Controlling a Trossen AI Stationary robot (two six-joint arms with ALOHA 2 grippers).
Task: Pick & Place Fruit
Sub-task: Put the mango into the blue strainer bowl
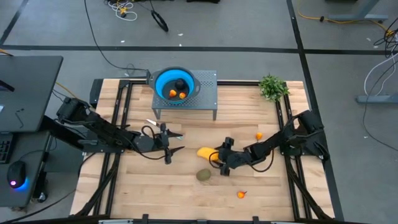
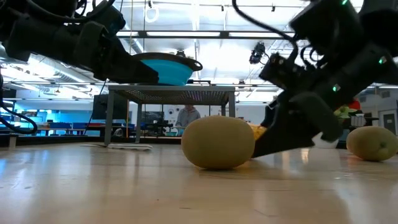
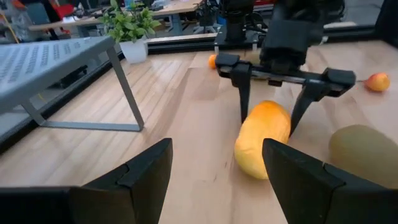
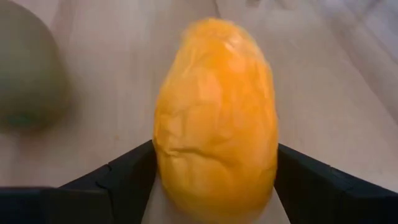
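While straddling the yellow oblong fruit (image 1: 205,152) at mid-table, right gripper (image 1: 222,157) with fingers spread, one on each side of the fruit's end, not visibly pressing it; fruit lying on the wooden table (image 1: 186,193), seen filling the right wrist view (image 4: 214,118) between both dark fingers (image 4: 118,177). Just beside it, toward the near edge, an olive-brown oval (image 1: 203,175), large in the low view (image 2: 217,142), touching nothing. Left gripper (image 1: 169,142) hovering left of the yellow fruit, fingers apart and holding nothing, pointed at it in the left wrist view (image 3: 262,138). At the back on a grey metal stand (image 1: 205,93), a blue bowl (image 1: 160,81) holding a dark ball (image 1: 179,84) and small orange pieces (image 1: 176,94). Loose on the table: one orange piece (image 1: 259,135) near the right arm, another (image 1: 241,194) toward the near edge. Green plant (image 1: 272,87) at the back right corner.
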